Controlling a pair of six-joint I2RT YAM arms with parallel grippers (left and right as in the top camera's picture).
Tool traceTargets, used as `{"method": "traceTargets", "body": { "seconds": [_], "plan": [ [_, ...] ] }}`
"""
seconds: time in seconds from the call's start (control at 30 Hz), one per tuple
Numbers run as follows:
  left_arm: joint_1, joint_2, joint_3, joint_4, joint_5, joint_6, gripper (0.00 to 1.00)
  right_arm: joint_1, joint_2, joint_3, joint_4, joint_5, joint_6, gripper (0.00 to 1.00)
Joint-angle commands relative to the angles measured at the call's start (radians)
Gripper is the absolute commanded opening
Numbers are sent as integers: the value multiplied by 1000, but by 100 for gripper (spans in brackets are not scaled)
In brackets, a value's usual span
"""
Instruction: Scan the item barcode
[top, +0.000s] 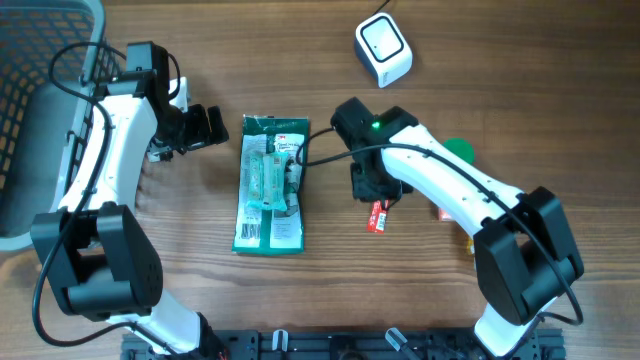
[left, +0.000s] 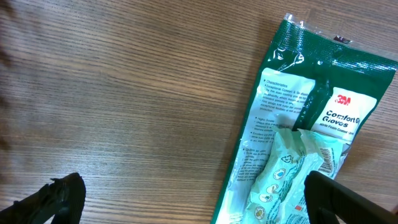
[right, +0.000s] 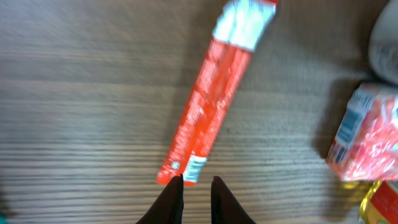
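The red packet (right: 208, 106) lies flat on the wooden table (right: 81, 93), its near end right at the tips of the right gripper (right: 196, 193) and the rest stretching away ahead of it. Those jaws stand almost together with a slim gap; whether they pinch the packet's end cannot be told. The white scanner (top: 384, 48) sits well beyond that hand. The left gripper (left: 193, 205) is spread wide, holding nothing, with a green glove pack (left: 298, 143) just ahead of one finger.
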Motion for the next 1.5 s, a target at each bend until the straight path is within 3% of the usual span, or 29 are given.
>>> {"method": "traceTargets", "body": {
  "seconds": [0.0,0.4,0.67,0.8,1.17,1.47],
  "plan": [
    [2,-11,-3,3,8,3,100,0,-5,-82,-1,-12,59,16],
    [2,-11,-3,3,8,3,100,0,-3,-264,148,-122,72,13],
    [2,-11,-3,3,8,3,100,0,-3,-270,242,-166,73,13],
    [2,-11,-3,3,8,3,100,0,-3,-270,392,-181,69,19],
    [2,-11,-3,3,8,3,100,0,-4,-269,748,-148,70,19],
    [2,-11,-3,3,8,3,100,-155,-84,-187,713,-78,18,20]
  ]
}}
